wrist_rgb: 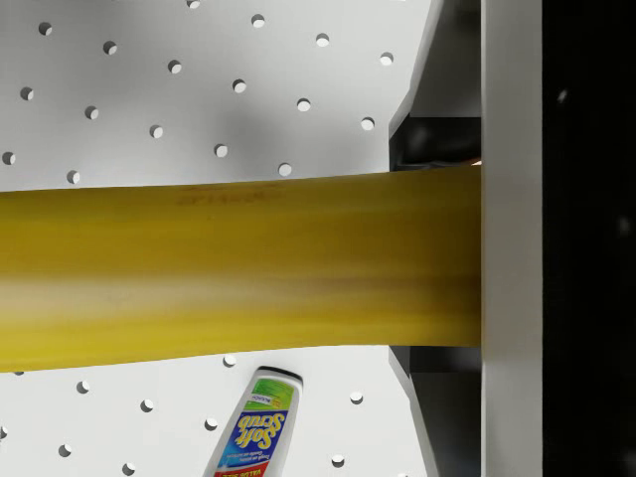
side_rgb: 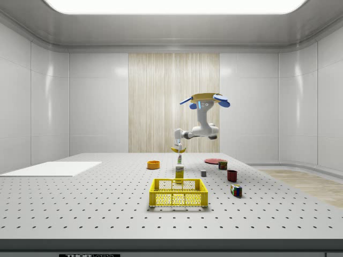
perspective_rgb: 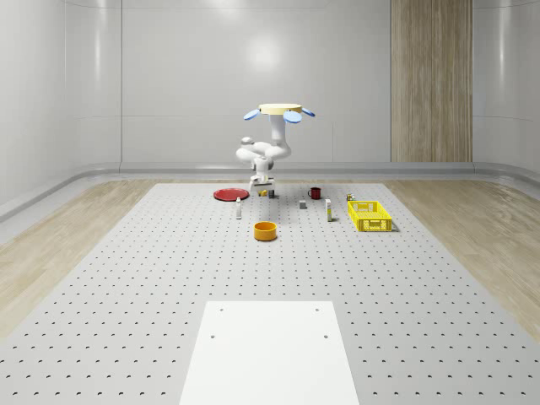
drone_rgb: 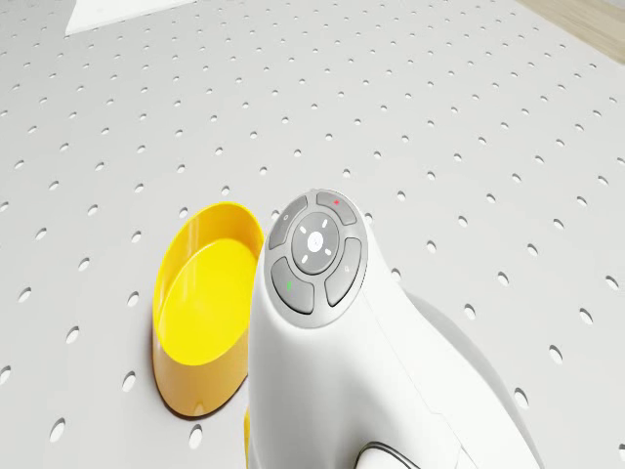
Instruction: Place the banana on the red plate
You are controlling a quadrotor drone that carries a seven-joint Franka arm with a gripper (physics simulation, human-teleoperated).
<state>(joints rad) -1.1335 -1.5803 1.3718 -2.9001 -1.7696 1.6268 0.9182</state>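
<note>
Pale walls ring a perforated grey worktop (perspective_rgb: 126,278). Going left to right in the whole-scene view, the red plate (perspective_rgb: 230,194) lies just to the left of the claw (perspective_rgb: 262,180), which hangs from the drone (perspective_rgb: 280,110) hovering above the far part of the worktop. From the wrist, the banana (wrist_rgb: 238,268) lies crosswise in the closed claw, held clear of the surface. The plate looks a short carry away.

Drone (side_rgb: 204,99): hovering above the table (side_rgb: 80,198)
Gripper (side_rgb: 177,151): closed on banana (side_rgb: 177,153), at eight o'clock from drone
Yellow basket (side_rgb: 178,193): six o'clock from gripper
</note>
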